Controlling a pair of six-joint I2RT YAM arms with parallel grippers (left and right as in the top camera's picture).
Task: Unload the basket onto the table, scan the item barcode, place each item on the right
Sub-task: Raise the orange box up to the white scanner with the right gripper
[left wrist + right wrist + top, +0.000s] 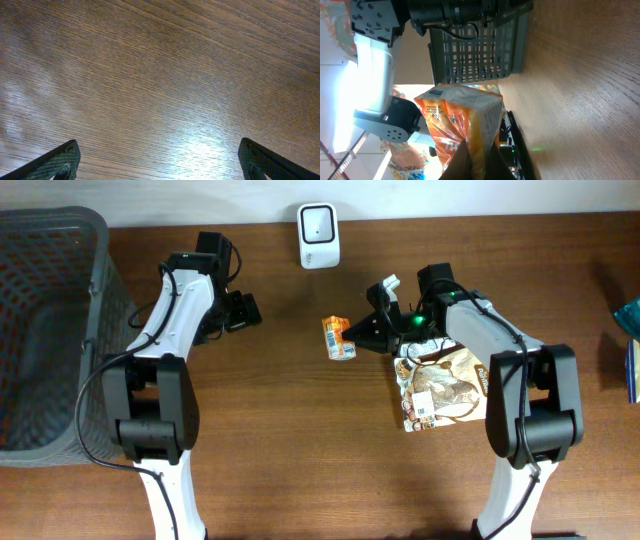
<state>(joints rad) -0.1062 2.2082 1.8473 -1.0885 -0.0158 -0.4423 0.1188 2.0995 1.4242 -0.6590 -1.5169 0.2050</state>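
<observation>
Packet is clenched in your right hand, apparently to turn its barcode toward the scanner beyond the fingertips; your left hand hangs released.

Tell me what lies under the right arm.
A flat brown printed pouch with a white label, on the wooden table; the right arm covers its upper right part.

You had a dark wood-grain worktop against a pale wall at the far edge; light glared softly off its grain.
</observation>
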